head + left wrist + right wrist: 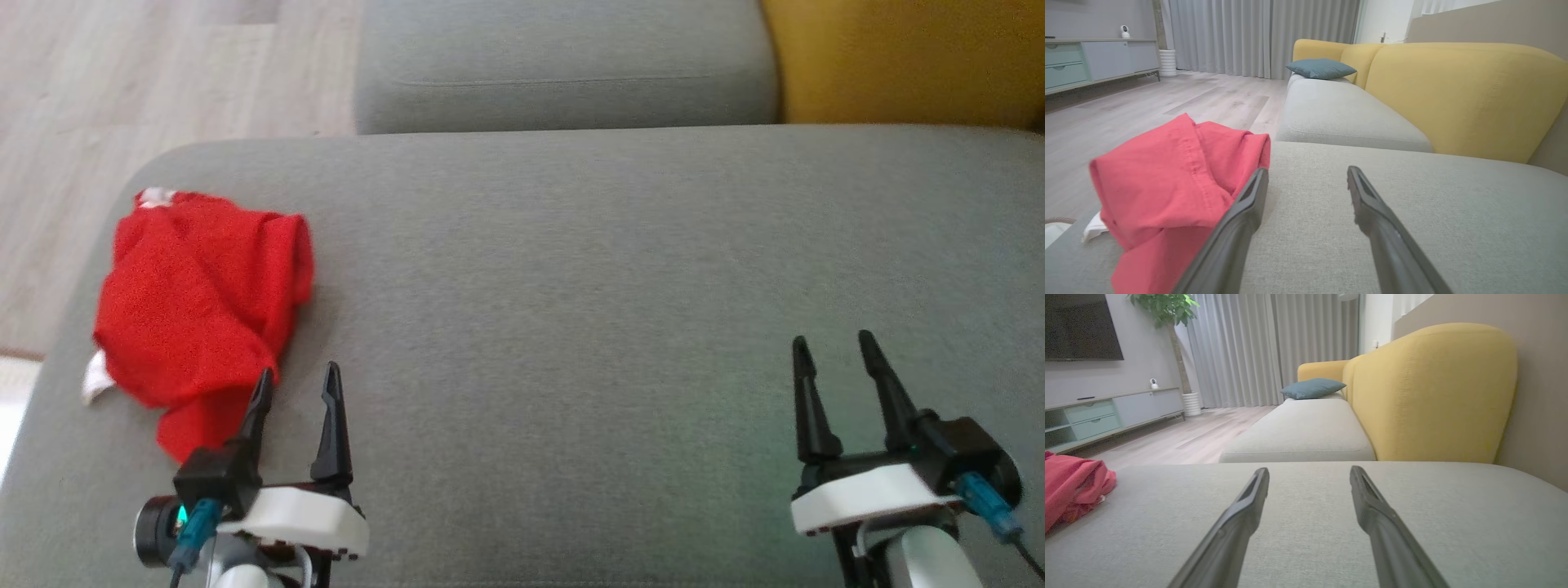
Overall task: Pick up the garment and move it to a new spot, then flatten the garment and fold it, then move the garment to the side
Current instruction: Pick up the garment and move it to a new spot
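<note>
A wide grey sofa cushion spreads before me, with pale wood floor at the far left and a yellow backrest at the far right. The red garment lies crumpled near the cushion's left edge. My left gripper is released and empty, just beside the garment's near right edge. My right gripper is also released and empty, well apart to the right.

A plain red garment with white trim is seen on grey upholstery; yellow backrests are seen.
</note>
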Robot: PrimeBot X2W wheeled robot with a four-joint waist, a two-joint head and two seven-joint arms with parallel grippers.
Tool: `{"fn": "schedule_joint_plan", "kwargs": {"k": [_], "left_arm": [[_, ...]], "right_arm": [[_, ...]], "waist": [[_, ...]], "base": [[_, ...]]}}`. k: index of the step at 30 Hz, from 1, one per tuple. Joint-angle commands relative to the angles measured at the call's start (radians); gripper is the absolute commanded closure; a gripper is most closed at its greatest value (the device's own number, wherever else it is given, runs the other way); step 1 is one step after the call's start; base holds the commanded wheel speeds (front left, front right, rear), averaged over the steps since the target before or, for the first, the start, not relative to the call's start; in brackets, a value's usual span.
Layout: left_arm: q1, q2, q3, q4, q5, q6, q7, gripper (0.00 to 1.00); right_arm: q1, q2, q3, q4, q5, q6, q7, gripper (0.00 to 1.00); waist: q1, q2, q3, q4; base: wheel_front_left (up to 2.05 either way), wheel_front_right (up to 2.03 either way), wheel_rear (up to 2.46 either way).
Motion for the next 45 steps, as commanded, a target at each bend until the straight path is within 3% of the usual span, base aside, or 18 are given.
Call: {"fn": "schedule_joint_plan", "kwargs": {"k": [1, 14, 25, 37, 45], "left_arm": [[-0.037, -0.002, 0.04, -0.039, -0.003, 0.002, -0.009, 0.0], [-0.014, -0.002, 0.076, -0.06, 0.003, -0.011, -0.009, 0.0], [0.001, -0.002, 0.095, -0.06, 0.016, -0.022, -0.009, 0.0], [-0.009, -0.002, 0.123, -0.077, 0.023, -0.033, -0.009, 0.0], [-0.153, 0.036, 0.141, -0.013, 0.048, -0.096, -0.009, 0.0]], "right_arm": [[-0.027, -0.008, 0.034, -0.032, 0.005, 0.004, -0.006, 0.0], [-0.008, -0.008, 0.091, -0.035, 0.027, 0.004, -0.006, 0.0], [0.007, -0.008, 0.112, -0.032, 0.044, 0.004, -0.006, 0.0], [-0.007, -0.008, 0.112, -0.039, 0.038, 0.004, -0.006, 0.0], [-0.055, -0.008, 0.039, -0.087, -0.063, 0.004, -0.006, 0.0]], "waist": [[0.0, -0.0001, -0.001, 0.031], [0.0, -0.0001, -0.01, 0.193], [0.0, -0.0001, -0.022, 0.281], [0.0, -0.0001, 0.018, 0.274], [0.0, -0.0001, 0.159, 0.257]], "base": [[0.0, 0.0, 0.0], [0.0, 0.0, 0.0], [0.0, 0.0, 0.0], [0.0, 0.0, 0.0], [0.0, 0.0, 0.0]]}}
